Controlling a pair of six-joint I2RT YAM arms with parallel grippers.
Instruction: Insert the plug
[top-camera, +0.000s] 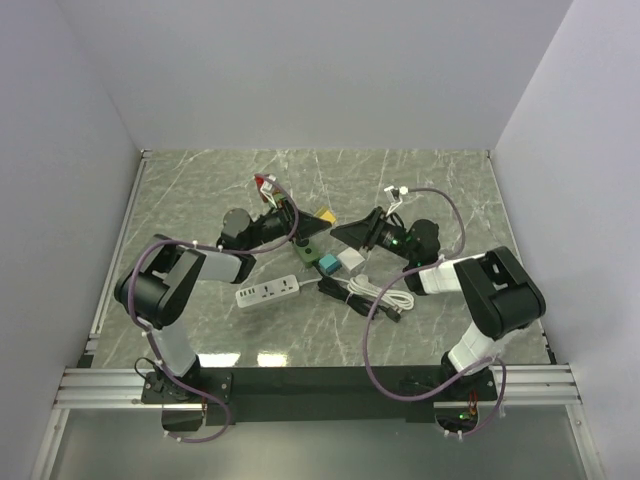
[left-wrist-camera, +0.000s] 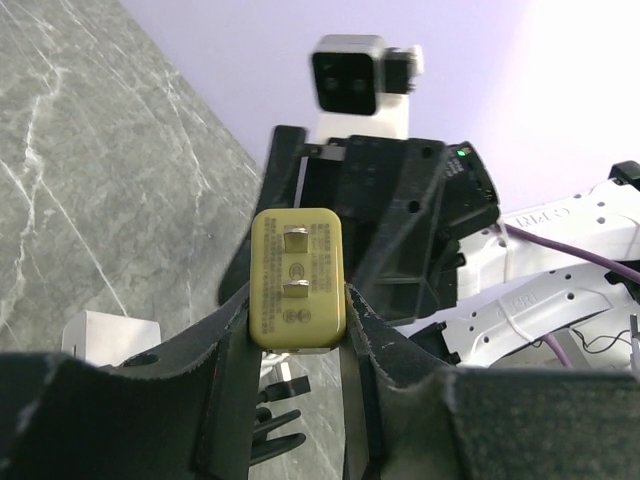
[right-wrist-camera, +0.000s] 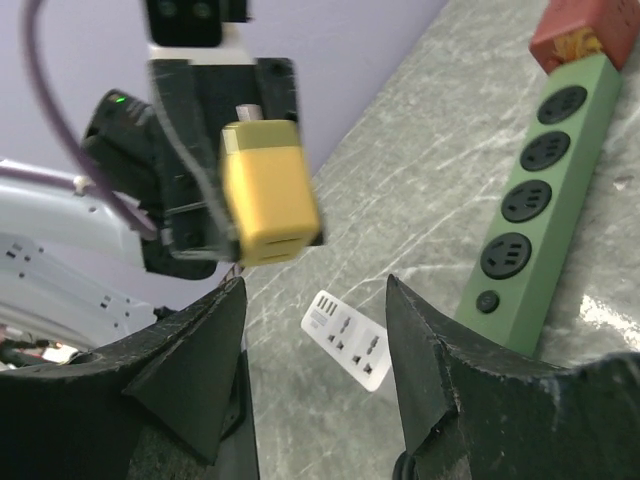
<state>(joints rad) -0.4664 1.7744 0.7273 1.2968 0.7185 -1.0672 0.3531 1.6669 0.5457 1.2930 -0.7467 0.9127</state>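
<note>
Your left gripper (left-wrist-camera: 297, 318) is clamped on the squat mustard-yellow plastic plug (left-wrist-camera: 297, 280), one black finger pressed against each side. Only the left wrist view shows you the plug's face, with two flat metal prongs and fine printed lettering. In the right wrist view you see its squarish body instead. There your right gripper (right-wrist-camera: 314, 300) stands spread apart with nothing between its fingers, aimed at the plug from just beside it. That same view gives you the long green four-socket power strip (right-wrist-camera: 545, 180) lying on the grey marbled surface (top-camera: 200, 190). A dark red block (right-wrist-camera: 585, 30) sits at its far end, and you cannot tell what it is. From the top view, the green strip lies at about 7 o'clock from the plug. The white flat power strip (top-camera: 270, 292) lies further out at 7 o'clock, and a bundle of black and white cables (top-camera: 372, 292) lies at 5 o'clock.
</note>
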